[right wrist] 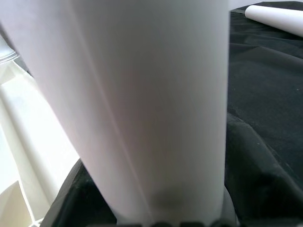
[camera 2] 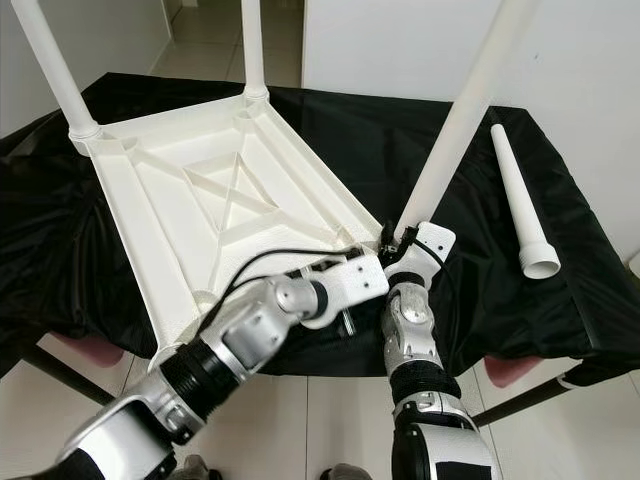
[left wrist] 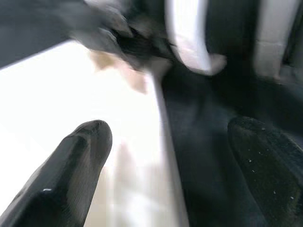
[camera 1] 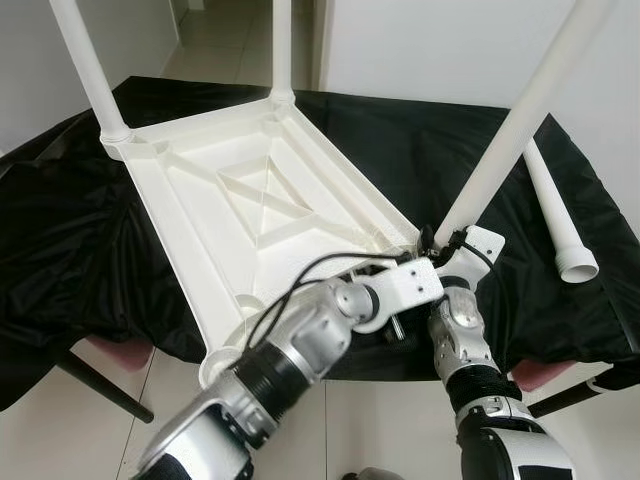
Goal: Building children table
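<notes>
The white plastic child's table (camera 1: 250,190) lies upside down on a black cloth (camera 1: 60,250). Two white legs (camera 1: 90,70) stand in its far corners. A third white leg (camera 1: 520,120) leans up and to the right from the table's near right corner; my right gripper (camera 1: 440,243) is shut on its lower end, and the leg (right wrist: 142,104) is very close in the right wrist view. My left gripper (left wrist: 175,137) is open at the table's near edge beside that corner, with one finger (left wrist: 75,165) over white plastic and the other over the cloth.
A loose white leg (camera 1: 560,220) lies on the cloth at the right, wide end towards me. Pink stool seats (camera 1: 115,352) poke out below the cloth's front edge on both sides. Pale floor tiles (camera 1: 60,420) lie in front.
</notes>
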### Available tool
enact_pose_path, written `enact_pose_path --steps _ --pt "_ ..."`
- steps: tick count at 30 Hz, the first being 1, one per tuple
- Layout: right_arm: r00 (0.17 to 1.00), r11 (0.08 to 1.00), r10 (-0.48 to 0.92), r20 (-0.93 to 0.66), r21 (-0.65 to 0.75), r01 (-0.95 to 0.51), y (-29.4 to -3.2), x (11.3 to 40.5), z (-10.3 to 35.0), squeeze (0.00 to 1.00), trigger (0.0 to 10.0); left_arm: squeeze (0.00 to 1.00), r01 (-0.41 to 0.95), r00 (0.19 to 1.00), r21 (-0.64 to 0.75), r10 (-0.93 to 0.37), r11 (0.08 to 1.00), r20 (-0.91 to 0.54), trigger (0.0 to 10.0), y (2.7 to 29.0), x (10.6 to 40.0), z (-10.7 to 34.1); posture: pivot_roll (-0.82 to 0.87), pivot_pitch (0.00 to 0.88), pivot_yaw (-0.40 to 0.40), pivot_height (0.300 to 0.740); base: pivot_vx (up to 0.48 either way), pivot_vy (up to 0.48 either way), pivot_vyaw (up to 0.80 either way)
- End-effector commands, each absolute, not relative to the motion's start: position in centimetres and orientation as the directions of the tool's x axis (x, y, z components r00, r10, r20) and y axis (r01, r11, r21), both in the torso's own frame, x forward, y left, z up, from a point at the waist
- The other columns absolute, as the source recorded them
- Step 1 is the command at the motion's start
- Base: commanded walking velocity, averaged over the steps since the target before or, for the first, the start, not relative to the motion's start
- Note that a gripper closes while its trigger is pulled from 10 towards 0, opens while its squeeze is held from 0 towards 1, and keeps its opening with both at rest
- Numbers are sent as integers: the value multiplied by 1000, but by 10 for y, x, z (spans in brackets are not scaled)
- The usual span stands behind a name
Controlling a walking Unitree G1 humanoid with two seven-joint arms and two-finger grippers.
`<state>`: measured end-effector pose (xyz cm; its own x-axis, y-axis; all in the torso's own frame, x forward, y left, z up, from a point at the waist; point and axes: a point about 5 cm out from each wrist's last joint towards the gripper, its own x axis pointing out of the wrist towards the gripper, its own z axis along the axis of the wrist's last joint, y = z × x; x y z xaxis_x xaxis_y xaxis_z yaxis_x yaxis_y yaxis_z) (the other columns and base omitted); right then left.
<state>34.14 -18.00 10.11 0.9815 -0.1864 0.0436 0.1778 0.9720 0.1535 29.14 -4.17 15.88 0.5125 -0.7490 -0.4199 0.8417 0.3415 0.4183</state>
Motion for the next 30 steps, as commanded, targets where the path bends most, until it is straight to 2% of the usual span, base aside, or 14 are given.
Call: enact_pose_path --steps 1,7,11,17,22,24,27,30 --pt "986 976 -164 -20 144 165 -181 340 90 0 10000 0 833 509 427 -789 351 -344 10000 -42 292 180 38 0 -17 740 0 0 0" --pt "986 973 -162 37 174 154 -189 349 105 0 10000 0 823 507 417 -830 386 -232 10000 -36 290 211 51 10 -29 740 0 0 0" --pt "988 972 -132 83 208 113 -188 351 112 0 10000 0 818 512 422 -829 391 -224 10000 -31 287 213 55 17 -30 740 0 0 0" --pt "985 970 -149 91 208 128 -192 352 114 0 10000 0 812 535 427 -800 398 -271 10000 -20 287 203 61 26 -29 740 0 0 0" --pt "983 967 -146 112 226 118 -193 351 115 0 10000 0 784 616 390 -687 484 -386 10000 -2 296 178 60 39 -23 740 0 0 0" --pt "983 967 -142 119 229 112 -193 350 114 0 10000 0 758 653 359 -623 545 -431 10000 7 301 169 56 44 -17 740 0 0 0" --pt "983 967 -144 116 228 115 -194 349 113 0 10000 0 744 667 350 -595 570 -449 10000 11 303 165 56 44 -17 740 0 0 0" --pt "982 964 -154 113 237 124 -195 346 110 0 10000 0 697 704 344 -509 629 -495 10000 26 309 152 51 51 -11 740 0 0 0"
